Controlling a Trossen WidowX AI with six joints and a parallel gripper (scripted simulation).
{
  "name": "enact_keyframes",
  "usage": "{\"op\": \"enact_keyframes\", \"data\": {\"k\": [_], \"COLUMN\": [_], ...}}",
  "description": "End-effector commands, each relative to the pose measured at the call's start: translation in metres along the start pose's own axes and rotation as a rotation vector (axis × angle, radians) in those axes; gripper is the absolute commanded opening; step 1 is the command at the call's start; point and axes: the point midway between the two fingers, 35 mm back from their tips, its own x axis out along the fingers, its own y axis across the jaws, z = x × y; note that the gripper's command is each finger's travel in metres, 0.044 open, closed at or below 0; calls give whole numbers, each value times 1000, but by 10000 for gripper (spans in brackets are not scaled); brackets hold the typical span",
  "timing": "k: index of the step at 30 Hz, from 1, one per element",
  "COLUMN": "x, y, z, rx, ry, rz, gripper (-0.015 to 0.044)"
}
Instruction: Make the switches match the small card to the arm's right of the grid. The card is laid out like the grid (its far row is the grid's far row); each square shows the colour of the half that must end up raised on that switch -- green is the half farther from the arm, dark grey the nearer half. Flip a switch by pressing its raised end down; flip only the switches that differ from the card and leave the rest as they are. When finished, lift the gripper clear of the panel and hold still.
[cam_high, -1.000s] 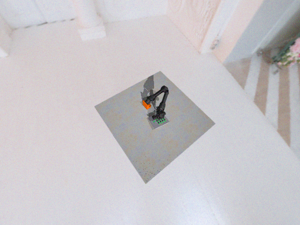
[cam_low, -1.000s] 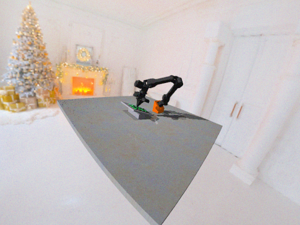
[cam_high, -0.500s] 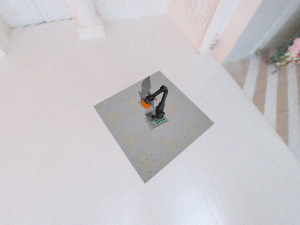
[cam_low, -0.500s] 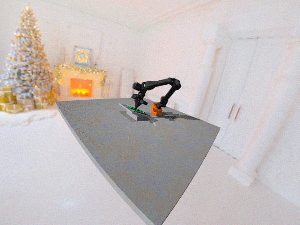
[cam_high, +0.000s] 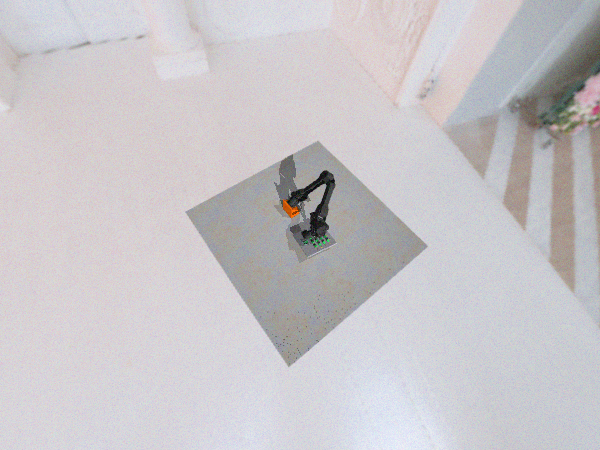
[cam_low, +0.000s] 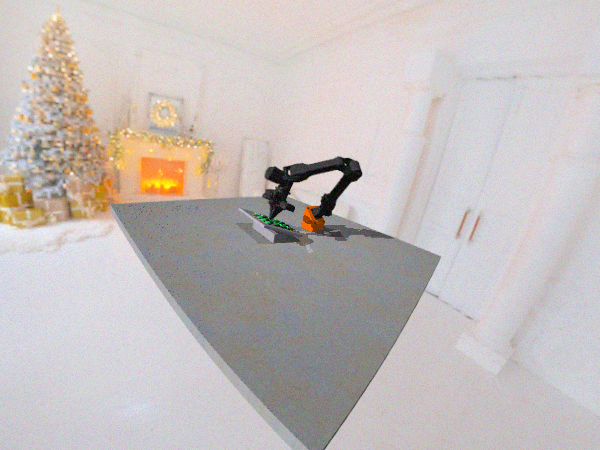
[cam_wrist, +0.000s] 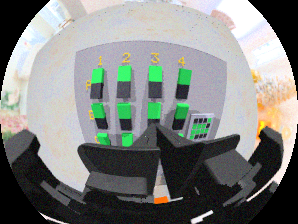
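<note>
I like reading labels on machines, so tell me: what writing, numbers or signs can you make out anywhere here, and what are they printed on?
"1", "2", "3", "4": yellow numerals along the far edge of the grey switch panel, one above each column of switches, in the wrist view.
Yellow row marks down the panel's left edge: too blurred to read.
Small card beside the grid: coloured squares only, no readable text.
Arm, orange base: no writing visible.
</note>
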Motion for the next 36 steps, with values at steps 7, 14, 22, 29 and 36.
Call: {"op": "enact_keyframes", "data": {"k": [7,14,22,29,36], "x": [2,-38,-63,-63,-28], "y": [1,-2,-2,-33,-33], "z": [0,3,4,21,22], "rx": [5,3,5,4,3], "ry": [-3,16,25,24,49], "rz": [5,-2,2,0,2], "gripper": [0,0,0,0,0]}}
